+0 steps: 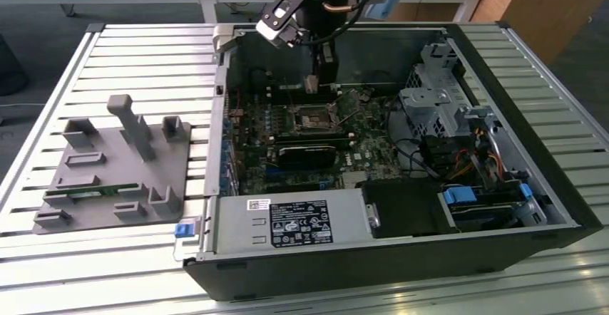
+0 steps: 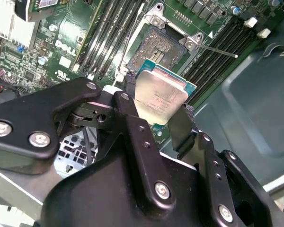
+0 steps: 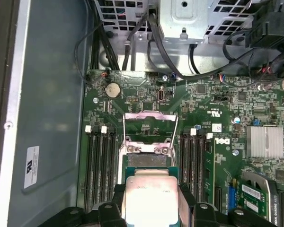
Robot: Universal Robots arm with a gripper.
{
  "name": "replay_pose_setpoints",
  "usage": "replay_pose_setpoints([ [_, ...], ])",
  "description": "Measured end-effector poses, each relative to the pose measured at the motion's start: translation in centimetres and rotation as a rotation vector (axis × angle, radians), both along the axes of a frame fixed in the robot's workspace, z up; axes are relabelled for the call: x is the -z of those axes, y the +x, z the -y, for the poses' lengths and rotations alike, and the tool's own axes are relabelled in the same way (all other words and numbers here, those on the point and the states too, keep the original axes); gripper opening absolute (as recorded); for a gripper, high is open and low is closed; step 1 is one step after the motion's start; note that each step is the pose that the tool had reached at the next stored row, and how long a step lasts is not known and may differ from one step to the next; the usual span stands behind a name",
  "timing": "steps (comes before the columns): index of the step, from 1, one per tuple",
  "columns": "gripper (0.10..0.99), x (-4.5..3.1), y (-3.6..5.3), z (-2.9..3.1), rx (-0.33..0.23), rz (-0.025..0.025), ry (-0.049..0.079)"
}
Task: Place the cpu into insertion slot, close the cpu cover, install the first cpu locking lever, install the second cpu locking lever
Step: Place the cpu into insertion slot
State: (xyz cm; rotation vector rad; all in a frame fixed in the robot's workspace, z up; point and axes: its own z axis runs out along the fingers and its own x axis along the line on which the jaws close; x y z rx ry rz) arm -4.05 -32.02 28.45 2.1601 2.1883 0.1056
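Note:
My gripper (image 2: 156, 113) is shut on the cpu (image 2: 160, 97), a small square chip with a silvery metal top and a green edge, held by two opposite sides between black fingers (image 2: 128, 111). It hangs above the insertion slot (image 2: 156, 47), whose dark pin grid lies bare. In the first wrist view the cpu (image 3: 149, 196) sits just short of the slot (image 3: 146, 161), and the cpu cover (image 3: 150, 124), a thin silver frame, stands swung open beyond it. A thin locking lever (image 2: 217, 50) sticks out beside the socket. In the exterior view the gripper (image 1: 314, 81) hovers over the slot (image 1: 312, 117).
The open computer case (image 1: 533, 187) lies on a slatted table. Long black memory slots (image 3: 100, 165) flank the socket. A black graphics card (image 1: 306, 155), the power supply (image 1: 285, 224) and a drive cage (image 1: 438, 105) surround it. A grey fixture plate (image 1: 114, 165) lies on the exterior view's left.

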Motion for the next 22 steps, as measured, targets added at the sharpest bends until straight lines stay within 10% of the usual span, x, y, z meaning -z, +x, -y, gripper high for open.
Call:
replay_pose_setpoints([
  [22,0.525,1.45,0.0,-0.01,0.0,0.0,-0.001],
])
